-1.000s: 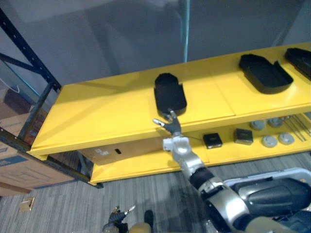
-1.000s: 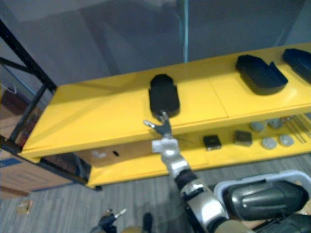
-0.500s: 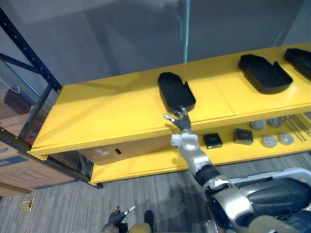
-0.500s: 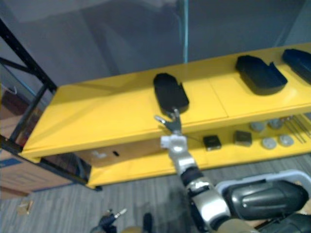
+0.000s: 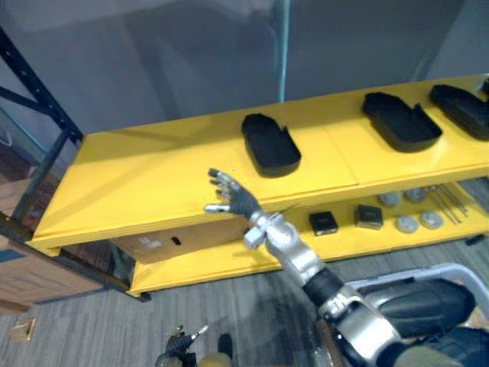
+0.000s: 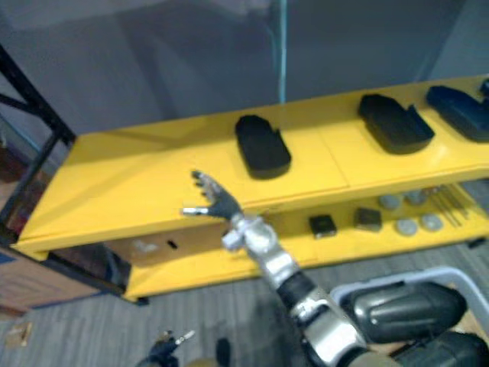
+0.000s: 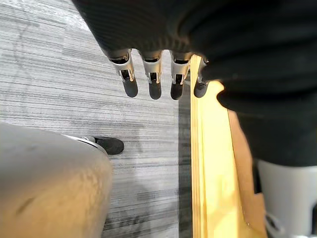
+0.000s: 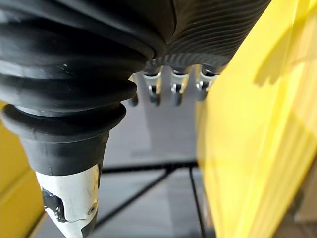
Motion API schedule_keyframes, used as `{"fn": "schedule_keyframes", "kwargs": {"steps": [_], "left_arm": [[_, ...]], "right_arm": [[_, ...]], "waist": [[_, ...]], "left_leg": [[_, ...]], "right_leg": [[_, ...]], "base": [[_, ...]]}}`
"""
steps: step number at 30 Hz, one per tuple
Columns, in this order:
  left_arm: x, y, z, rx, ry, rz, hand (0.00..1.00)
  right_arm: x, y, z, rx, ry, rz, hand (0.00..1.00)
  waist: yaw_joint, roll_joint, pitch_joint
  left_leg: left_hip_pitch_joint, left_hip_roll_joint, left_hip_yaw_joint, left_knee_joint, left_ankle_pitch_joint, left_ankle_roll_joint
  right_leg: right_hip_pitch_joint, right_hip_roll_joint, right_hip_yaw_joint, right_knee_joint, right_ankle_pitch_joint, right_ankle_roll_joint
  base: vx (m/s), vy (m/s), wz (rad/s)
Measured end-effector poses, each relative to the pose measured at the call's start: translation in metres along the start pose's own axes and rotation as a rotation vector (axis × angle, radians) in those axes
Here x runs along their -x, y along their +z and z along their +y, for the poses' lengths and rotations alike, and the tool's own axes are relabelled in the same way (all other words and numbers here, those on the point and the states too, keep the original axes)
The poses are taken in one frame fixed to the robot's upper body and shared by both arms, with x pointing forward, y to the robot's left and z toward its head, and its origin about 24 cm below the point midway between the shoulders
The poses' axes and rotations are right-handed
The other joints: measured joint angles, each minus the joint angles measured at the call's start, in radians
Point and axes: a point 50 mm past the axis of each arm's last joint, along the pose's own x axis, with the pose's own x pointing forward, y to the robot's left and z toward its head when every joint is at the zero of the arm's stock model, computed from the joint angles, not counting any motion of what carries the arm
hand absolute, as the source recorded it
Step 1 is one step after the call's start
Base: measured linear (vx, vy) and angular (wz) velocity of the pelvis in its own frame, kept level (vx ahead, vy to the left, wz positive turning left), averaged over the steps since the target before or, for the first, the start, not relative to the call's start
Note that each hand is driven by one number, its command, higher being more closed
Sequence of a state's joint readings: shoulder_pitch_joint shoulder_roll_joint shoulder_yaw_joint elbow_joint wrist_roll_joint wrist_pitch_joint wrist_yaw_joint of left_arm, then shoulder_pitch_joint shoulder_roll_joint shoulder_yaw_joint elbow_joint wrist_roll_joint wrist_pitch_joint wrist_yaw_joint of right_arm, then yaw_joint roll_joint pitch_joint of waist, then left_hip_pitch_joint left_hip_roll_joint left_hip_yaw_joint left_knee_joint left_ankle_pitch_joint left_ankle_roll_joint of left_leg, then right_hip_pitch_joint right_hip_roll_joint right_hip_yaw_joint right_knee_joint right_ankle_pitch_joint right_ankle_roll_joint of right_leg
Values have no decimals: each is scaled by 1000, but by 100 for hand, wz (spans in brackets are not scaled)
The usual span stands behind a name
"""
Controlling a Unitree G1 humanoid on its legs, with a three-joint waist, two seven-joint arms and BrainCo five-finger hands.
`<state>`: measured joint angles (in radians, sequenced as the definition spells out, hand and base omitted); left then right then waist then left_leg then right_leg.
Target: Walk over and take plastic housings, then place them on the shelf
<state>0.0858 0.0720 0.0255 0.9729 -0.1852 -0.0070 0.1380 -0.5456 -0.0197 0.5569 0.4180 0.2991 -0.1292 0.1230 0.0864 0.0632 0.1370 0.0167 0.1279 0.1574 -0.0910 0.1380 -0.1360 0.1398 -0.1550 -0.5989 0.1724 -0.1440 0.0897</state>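
A black plastic housing [image 5: 270,143] lies flat on the yellow top shelf [image 5: 153,180], with no hand on it. My right hand [image 5: 229,197] hovers over the shelf's front edge, down and to the left of that housing, its fingers [image 8: 173,85] spread and straight with nothing in them. Two more black housings [image 5: 401,121] [image 5: 461,99] rest further right on the same shelf. My left hand [image 5: 182,345] hangs low over the carpet, its fingers [image 7: 151,82] relaxed and holding nothing.
The lower yellow shelf [image 5: 229,264] carries small black boxes [image 5: 323,222] and grey discs [image 5: 407,224]. A cardboard box [image 5: 164,243] sits under the top shelf. A dark upright post [image 5: 34,88] stands at the left end. Cartons [image 5: 30,271] stand beside it.
My right hand has moved away from the housing's near end and swung left and up. The housing stays on the shelf, turned slightly. The camera has shifted a little.
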Motion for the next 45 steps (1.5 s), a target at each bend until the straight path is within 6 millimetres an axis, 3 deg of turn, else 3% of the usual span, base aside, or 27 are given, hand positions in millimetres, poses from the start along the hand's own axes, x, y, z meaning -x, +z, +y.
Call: {"fn": "schedule_keyframes", "kwargs": {"steps": [5,9,13,19,23,27,33,39,45], "left_arm": [[0,-2,3,6,21,5,0],[0,-5,10,8,62,18,0],[1,-9,18,-3,92,24,0],[4,-18,26,-12,109,48,0],[7,-28,29,-17,117,75,0],[9,-34,31,-24,120,109,0],[9,-36,30,-35,114,124,0],[10,-41,30,-38,103,136,0],[12,-45,27,-34,91,148,0]], "right_arm": [[25,10,-17,43,-223,-60,0],[71,12,-60,44,-594,-93,0],[116,11,-103,64,-861,-84,0],[140,12,-139,-2,-940,-103,0],[145,14,-163,7,-990,-102,0],[141,31,-194,62,-1009,-120,0],[141,43,-230,49,-1052,-91,0],[134,39,-242,-18,-1045,-47,0],[123,40,-249,-100,-1027,-23,0]], "waist": [[-16,-6,0],[-36,-18,5],[-63,-34,8],[-71,-37,8],[-71,-38,8],[-67,-38,8],[-38,-38,5],[-17,-35,6],[-10,-14,19]], "left_leg": [[-1,1,42,0,-22,21],[-1,-1,72,0,-23,26],[3,-3,82,0,-23,27],[18,3,98,0,-23,27],[18,3,94,0,-20,30],[11,-3,67,0,-12,34],[-8,-15,34,0,2,43],[-15,-32,-1,0,8,47],[-17,-37,-18,0,13,51]], "right_leg": [[-18,1,36,-9,7,-5],[-35,2,70,-15,22,-3],[-36,4,85,-17,23,-3],[-34,15,105,-19,25,-6],[-35,14,104,-20,30,-7],[-30,12,83,-30,39,-7],[-13,7,45,-50,53,0],[1,-1,18,-58,57,6],[8,-4,-1,-58,58,7]], "base": [[-42,38,-21],[25,29,-22],[48,3,-8],[8,-6,-9],[-31,10,1],[-29,7,11],[-20,15,20],[-6,18,16],[-14,8,8]]}}
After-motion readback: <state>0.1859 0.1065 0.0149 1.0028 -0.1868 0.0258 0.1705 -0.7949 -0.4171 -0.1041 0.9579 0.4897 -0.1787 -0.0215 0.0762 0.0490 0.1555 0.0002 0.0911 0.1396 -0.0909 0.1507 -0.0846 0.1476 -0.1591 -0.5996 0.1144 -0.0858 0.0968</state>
